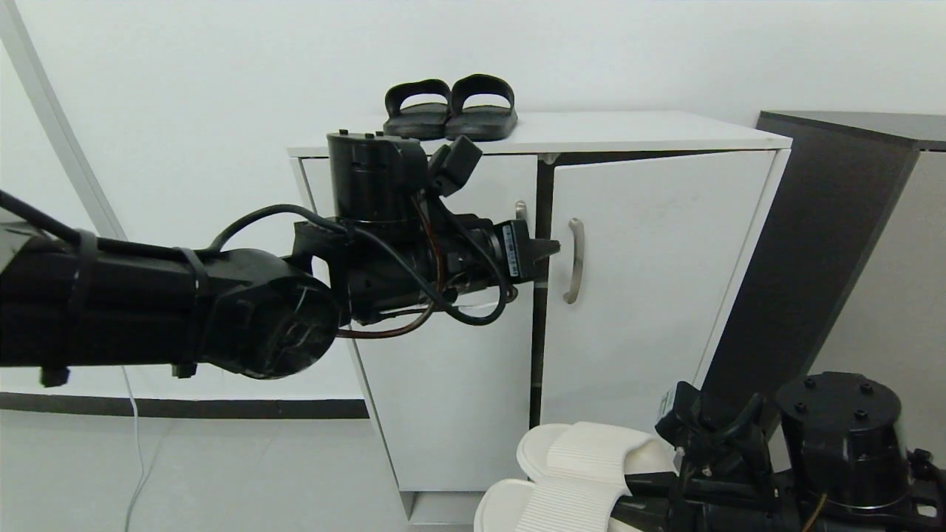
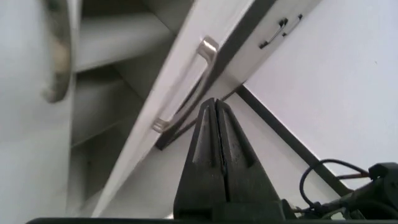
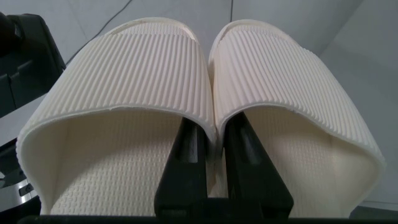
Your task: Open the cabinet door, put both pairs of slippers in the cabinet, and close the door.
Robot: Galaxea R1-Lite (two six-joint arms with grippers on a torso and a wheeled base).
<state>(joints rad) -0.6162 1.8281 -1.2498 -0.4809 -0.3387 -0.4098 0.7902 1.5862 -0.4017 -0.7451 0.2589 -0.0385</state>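
step: opening the cabinet [image 1: 628, 130]. Imo barely started, the right door [image 1: 650, 281] is ajar by a crack, w/ a dark gap btw it and the left door [image 1: 443, 384]
left gripper [image 1: 550, 248]: fingers pressed together, holding nothing, tip at that gap just beside the right door's handle [image 1: 573, 260]
right gripper [image 3: 214, 158]: clamped on the white slippers [image 1: 576, 465], pinching their inner sides together, pair held low in front of the cabinet
black slippers [image 1: 451, 107]: side by side on the cabinet top, near the wall [image 1: 185, 89]
next move: prob hook the door edge or handle and swing it wide. The white pair sits near the door's arc, could get clipped
room: white wall, pale floor [image 1: 222, 473], dark cabinet [image 1: 813, 258] just beside on the right
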